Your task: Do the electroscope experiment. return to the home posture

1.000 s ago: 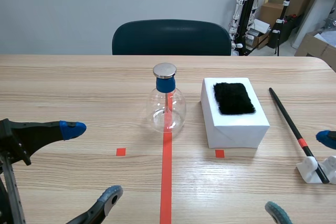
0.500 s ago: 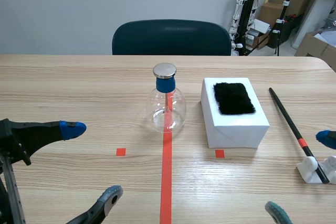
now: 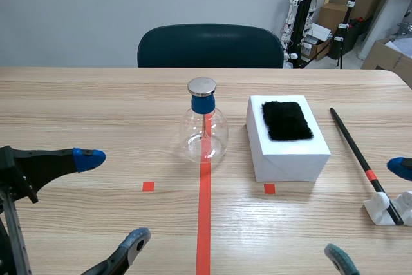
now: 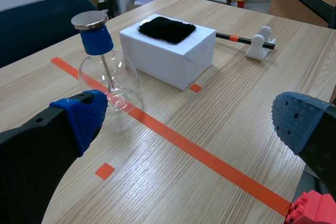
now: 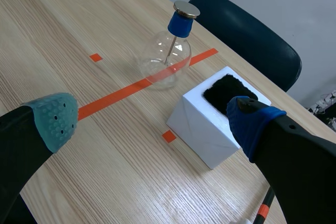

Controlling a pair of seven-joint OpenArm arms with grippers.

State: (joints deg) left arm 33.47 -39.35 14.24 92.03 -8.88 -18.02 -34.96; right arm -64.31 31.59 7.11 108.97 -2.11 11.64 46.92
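The electroscope (image 3: pixel 204 123) stands on the worktop (image 3: pixel 96 101), on the centre tape line. The rod (image 3: pixel 351 140) is laid on its stand (image 3: pixel 386 209). The left pincer (image 4: pixel 192 118) and right pincer (image 5: pixel 152 120) are spread wide, empty and held high. The experiment is judged done, with only the home posture left to settle.

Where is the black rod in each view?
Scene view: the black rod lies right of the white box, its near end on a white stand.
Left wrist view: the rod lies beyond the box, on the stand.
Right wrist view: only a short orange-banded piece, beside the box.
Shared landmark: the white box.
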